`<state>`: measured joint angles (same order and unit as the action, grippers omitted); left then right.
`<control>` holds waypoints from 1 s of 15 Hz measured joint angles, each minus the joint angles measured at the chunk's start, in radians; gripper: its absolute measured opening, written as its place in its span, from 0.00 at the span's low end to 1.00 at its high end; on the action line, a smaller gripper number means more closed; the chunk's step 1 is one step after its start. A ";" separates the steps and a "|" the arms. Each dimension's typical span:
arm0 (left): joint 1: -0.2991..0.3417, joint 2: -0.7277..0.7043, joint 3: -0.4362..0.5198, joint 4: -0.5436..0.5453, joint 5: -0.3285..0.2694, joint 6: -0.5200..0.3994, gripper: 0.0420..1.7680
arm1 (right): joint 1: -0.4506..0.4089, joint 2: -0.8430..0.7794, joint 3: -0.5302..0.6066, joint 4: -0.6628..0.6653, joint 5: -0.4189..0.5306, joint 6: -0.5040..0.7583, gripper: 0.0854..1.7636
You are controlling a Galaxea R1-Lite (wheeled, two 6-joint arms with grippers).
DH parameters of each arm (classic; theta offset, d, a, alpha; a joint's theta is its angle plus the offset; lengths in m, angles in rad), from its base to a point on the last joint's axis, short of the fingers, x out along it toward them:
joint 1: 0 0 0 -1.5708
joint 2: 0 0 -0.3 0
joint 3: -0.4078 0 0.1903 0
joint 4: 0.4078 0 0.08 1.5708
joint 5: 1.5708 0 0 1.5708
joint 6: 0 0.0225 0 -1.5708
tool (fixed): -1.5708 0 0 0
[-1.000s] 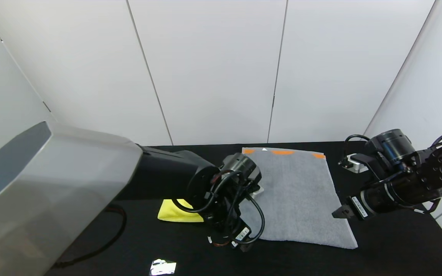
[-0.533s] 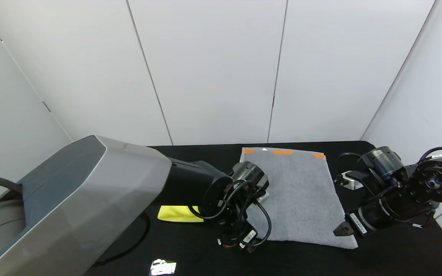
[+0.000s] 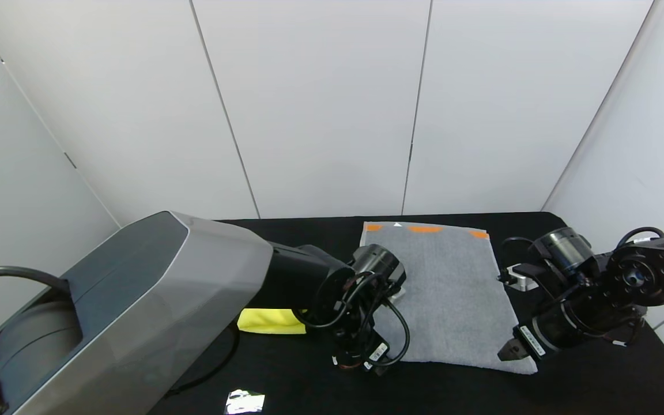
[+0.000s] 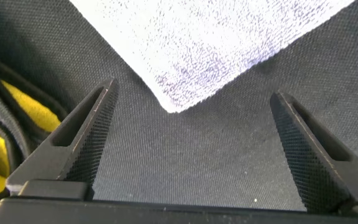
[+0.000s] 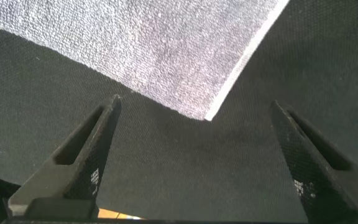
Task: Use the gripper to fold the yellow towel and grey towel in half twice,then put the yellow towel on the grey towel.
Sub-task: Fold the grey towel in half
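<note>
Table: a black fabric-covered table top (image 3: 286, 392) is seen under both cloths.
Grey towel: the mid-grey terry towel (image 3: 447, 300), with orange marks along its far edge, is laid flat right of centre.
Yellow towel: the bright yellow plush cloth (image 3: 268, 321) is seen folded, just left of the grey towel and partly hidden by the left arm.
Left gripper (image 4: 191, 134): jaws are spread wide over the grey towel's near-left corner, nothing held.
Right gripper (image 5: 197, 140): jaws are spread wide over the near-right corner, nothing held.
</note>
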<state>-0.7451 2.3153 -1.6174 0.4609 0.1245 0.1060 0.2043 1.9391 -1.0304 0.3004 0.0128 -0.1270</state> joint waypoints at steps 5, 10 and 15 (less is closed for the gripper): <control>-0.001 0.014 -0.012 -0.002 -0.002 0.000 0.97 | 0.002 0.024 -0.005 -0.001 -0.001 0.001 0.97; 0.002 0.028 -0.031 -0.001 -0.010 -0.001 0.97 | 0.003 0.035 0.004 0.003 0.001 0.003 0.97; 0.006 0.035 -0.042 -0.001 -0.013 -0.003 0.97 | 0.002 0.050 0.013 0.006 -0.002 0.006 0.97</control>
<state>-0.7387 2.3504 -1.6591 0.4600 0.1113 0.1030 0.2064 1.9896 -1.0170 0.3066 0.0109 -0.1206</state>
